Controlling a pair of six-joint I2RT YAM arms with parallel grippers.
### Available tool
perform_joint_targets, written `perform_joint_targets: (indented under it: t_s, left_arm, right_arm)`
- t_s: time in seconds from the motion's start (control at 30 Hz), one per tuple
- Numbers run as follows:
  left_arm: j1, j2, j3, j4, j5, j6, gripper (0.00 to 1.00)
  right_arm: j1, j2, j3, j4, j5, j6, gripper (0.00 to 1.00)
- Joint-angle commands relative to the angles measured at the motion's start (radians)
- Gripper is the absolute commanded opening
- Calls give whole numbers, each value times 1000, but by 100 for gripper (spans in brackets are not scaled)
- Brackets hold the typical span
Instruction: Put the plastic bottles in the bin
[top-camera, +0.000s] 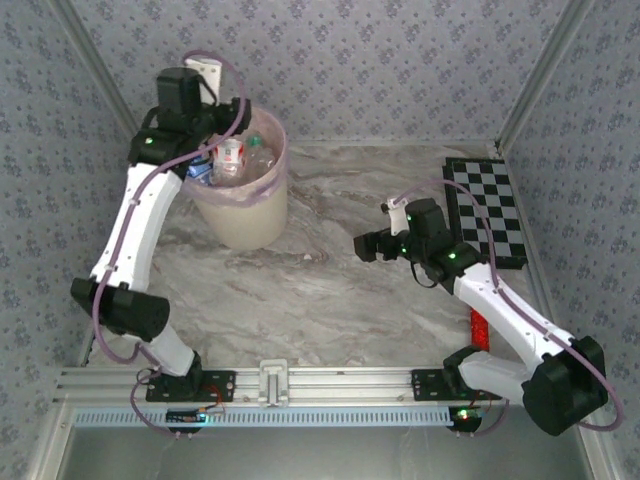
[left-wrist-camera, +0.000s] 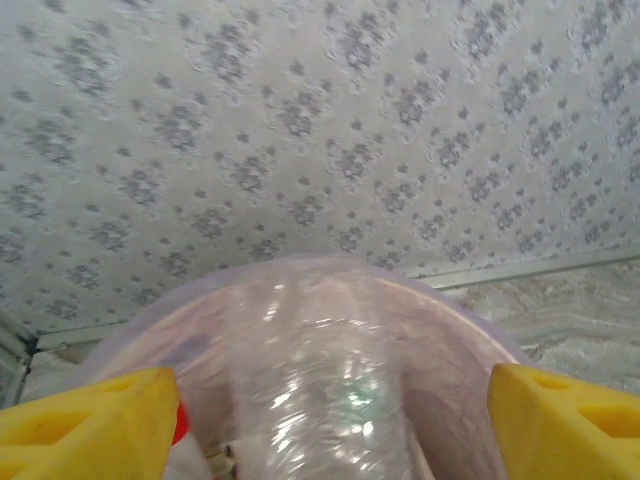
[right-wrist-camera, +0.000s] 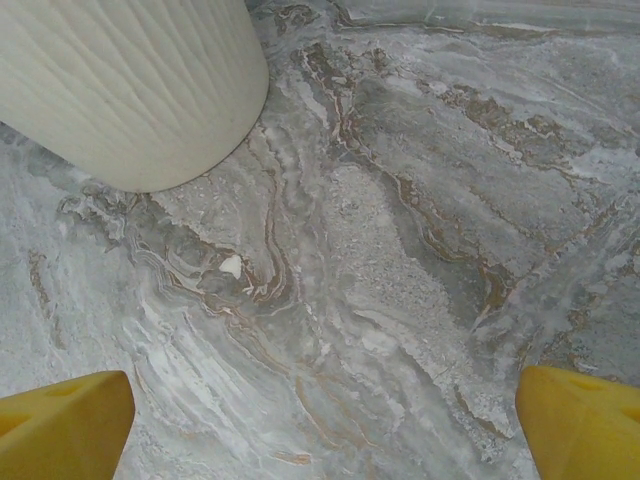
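1. Hovering over the bin (top-camera: 250, 215), the left gripper (left-wrist-camera: 320, 410) stands wide, its fingers clear of the clear bottle (left-wrist-camera: 315, 340) just below and between them.
2. Other plastic bottles (top-camera: 232, 158) lie in the bin beneath this claw.
3. The right gripper (right-wrist-camera: 320, 420) stands wide above the bare table (right-wrist-camera: 400, 250), with the bin wall ahead to its left.

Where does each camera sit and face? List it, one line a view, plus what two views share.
Top external: above, behind the bases, looking down on the table; both arms, left pincer over the bin, right pincer mid-table.
Left wrist: on that wrist, facing the wall across the bin; spread yellow fingers, a bottle between.
Right wrist: facing down at the table; spread yellow fingers.
Shared: right wrist and top both show the bin's outer wall.
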Motion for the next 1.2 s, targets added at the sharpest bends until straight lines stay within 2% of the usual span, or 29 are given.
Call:
perform_joint_targets:
  t_s: [0.0,0.13,0.3,0.37,0.53,0.67,0.77,0.87,1.03,1.17]
  left_arm:
    - [9,62,42,-58,-111,25,80]
    - [59,49,4,-67,-134,-35,75]
    - [88,-20,-97,-26,-90,-70,71]
    - [87,-35,-106,-11,-38,-67,76]
    - [85,-110,-107,50,81,-62,99]
    - [85,-175,-58,53,114,-53,99]
    - [100,-233,-47,15,5,-17,99]
    - [198,-314,-142,16,-75,-54,99]
    - [477,-483,-480,141,-46,-265,99]
    - [573,-539,-760,237,-87,-321,99]
  right_arm:
    - [12,-15,33,-39,45,-18,100]
    - [14,-27,27,-47,54,-16,100]
    - [19,0,38,-29,42,-13,100]
    - [23,18,53,-23,36,-14,100]
    - [21,30,106,-28,69,-48,100]
    - [-8,34,155,-32,126,-60,100]
    - [-47,48,172,-40,189,-51,100]
    - [-108,68,191,-67,254,21,100]
    - [-236,81,176,-76,260,114,100]
    - [-314,99,153,-93,303,105,100]
